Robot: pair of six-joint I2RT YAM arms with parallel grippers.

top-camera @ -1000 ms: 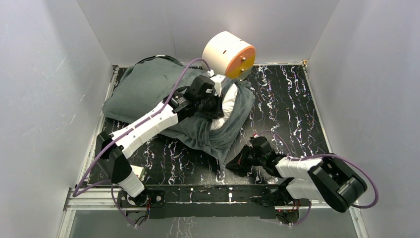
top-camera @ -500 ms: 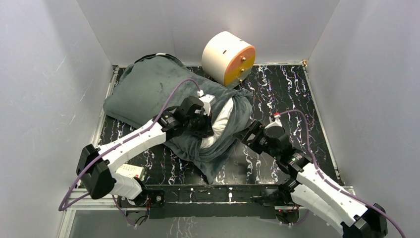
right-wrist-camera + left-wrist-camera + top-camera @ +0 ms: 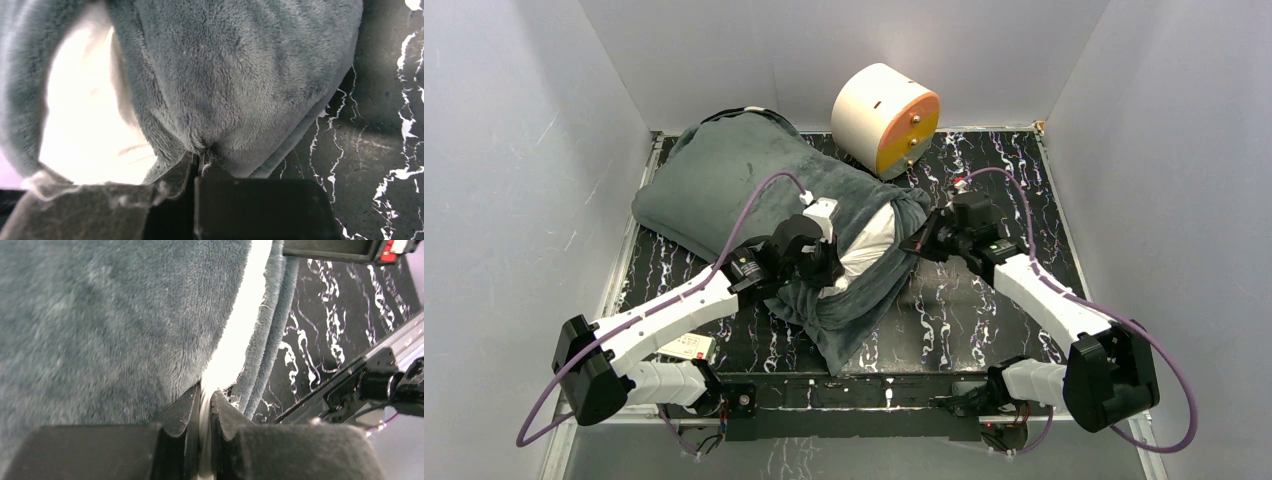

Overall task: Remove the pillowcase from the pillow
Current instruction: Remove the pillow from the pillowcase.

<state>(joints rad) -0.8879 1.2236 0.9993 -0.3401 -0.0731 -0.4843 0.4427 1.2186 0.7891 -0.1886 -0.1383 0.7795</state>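
Top external view: L gripper (image 3: 828, 274) pinches white pillow (image 3: 870, 240) at pillowcase (image 3: 724, 185) mouth; R gripper (image 3: 918, 243) clamped on pillowcase edge just beside pillow

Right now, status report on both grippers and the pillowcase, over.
Left gripper shut on the pillow. Right gripper shut on the pillowcase rim. Pillow mostly covered. Cylinder behind, not in the way.

Cream-and-orange cylinder (image 3: 885, 118) at the back, on its side. Black white-veined tabletop (image 3: 1014, 190). Small white box (image 3: 686, 347) at the near-left edge.
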